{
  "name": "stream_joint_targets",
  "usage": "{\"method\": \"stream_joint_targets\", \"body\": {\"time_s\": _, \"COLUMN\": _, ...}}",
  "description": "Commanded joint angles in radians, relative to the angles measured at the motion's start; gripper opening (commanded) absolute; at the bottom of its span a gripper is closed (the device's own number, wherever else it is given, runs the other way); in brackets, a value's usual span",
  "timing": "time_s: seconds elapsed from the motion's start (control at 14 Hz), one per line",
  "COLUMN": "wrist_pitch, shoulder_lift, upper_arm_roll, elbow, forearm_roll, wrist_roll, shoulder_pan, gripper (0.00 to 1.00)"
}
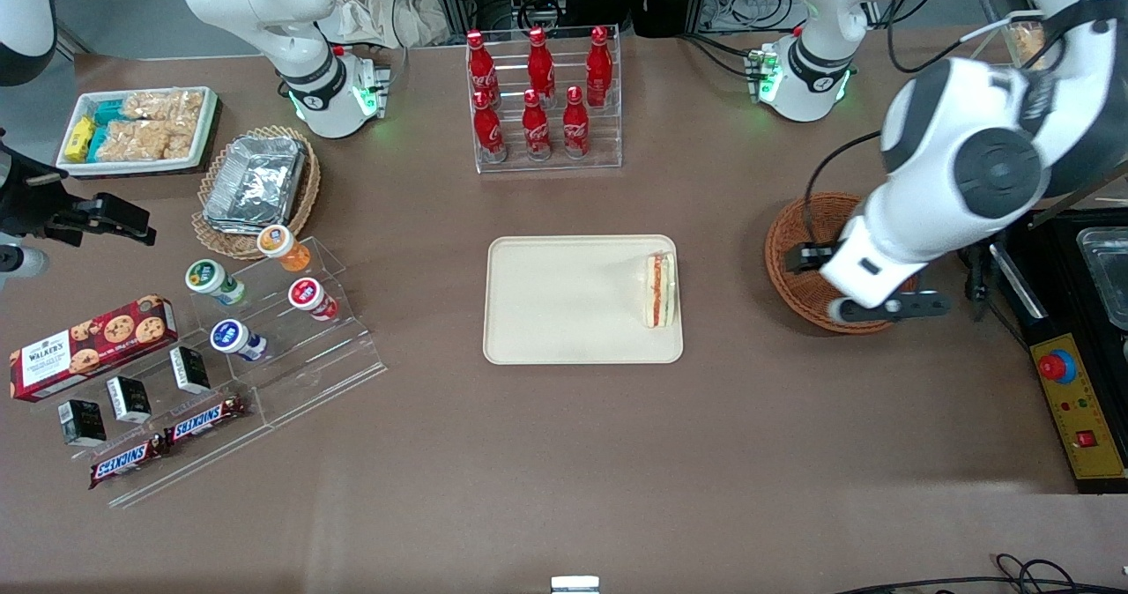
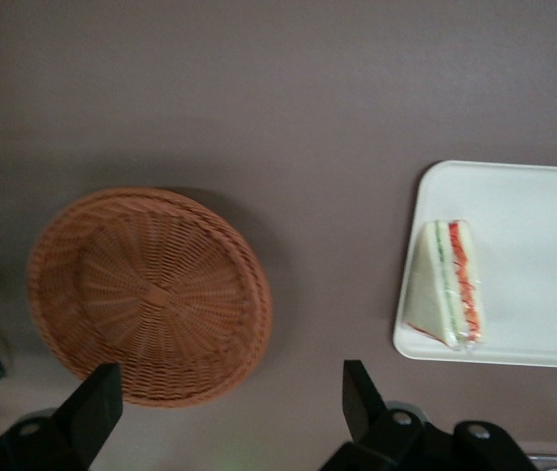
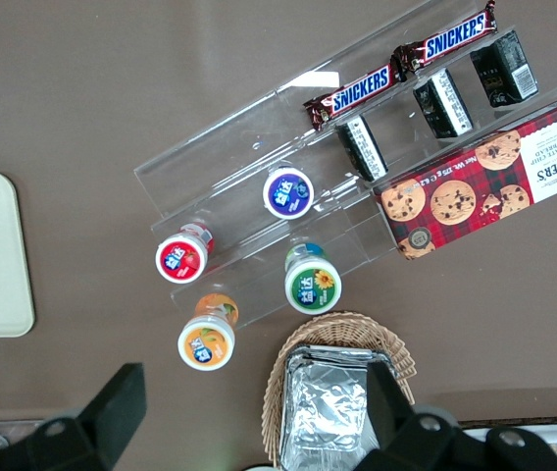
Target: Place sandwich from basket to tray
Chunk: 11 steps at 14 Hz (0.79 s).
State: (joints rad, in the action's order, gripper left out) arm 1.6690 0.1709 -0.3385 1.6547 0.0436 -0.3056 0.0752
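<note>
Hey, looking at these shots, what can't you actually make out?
- Basket, front view: the working arm covers much of it; the left wrist view shows it empty.
- Gripper, left wrist view: jaws stand open, but the picture edge cuts off its body. In the front view it is visible.
- Sandwich on the tray: filling beyond red and green layers is too small to identify.

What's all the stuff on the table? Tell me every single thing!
sandwich: 1, white with red and green, on the tray
tray: 1, cream, mid-table
basket: 1, reddish-brown, empty, toward the working arm's end
cola bottles: 6, red, in a clear rack
foil containers: silver stack, in a tan basket
cups: 4, colourful lids, on clear steps
cookie box: 1, red
Snickers bars: 2
black boxes: 3
snack tray: 1, white
gripper: 1, black fingers open, above the basket
</note>
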Motion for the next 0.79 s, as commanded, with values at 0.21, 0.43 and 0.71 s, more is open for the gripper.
{"method": "stream_joint_targets", "body": {"time_s": 0.21, "wrist_pitch": -0.034, "shoulder_lift": -0.108, "upper_arm_roll": 0.174, "elbow": -0.007, "forearm_roll": -0.001, "wrist_roll": 0.229, "shoulder_pan": -0.005, "gripper": 1.00}}
{"method": "stream_joint_targets", "body": {"time_s": 0.43, "wrist_pitch": -0.090, "shoulder_lift": -0.110, "upper_arm_roll": 0.217, "elbow": -0.102, "forearm_roll": -0.024, "wrist_roll": 0.234, "shoulder_pan": -0.003, "gripper": 1.00}}
{"method": "stream_joint_targets", "body": {"time_s": 0.71, "wrist_pitch": -0.126, "shoulder_lift": -0.116, "upper_arm_roll": 0.242, "elbow": -0.133, "forearm_roll": -0.024, "wrist_roll": 0.405, "shoulder_pan": 0.003, "gripper": 1.00}}
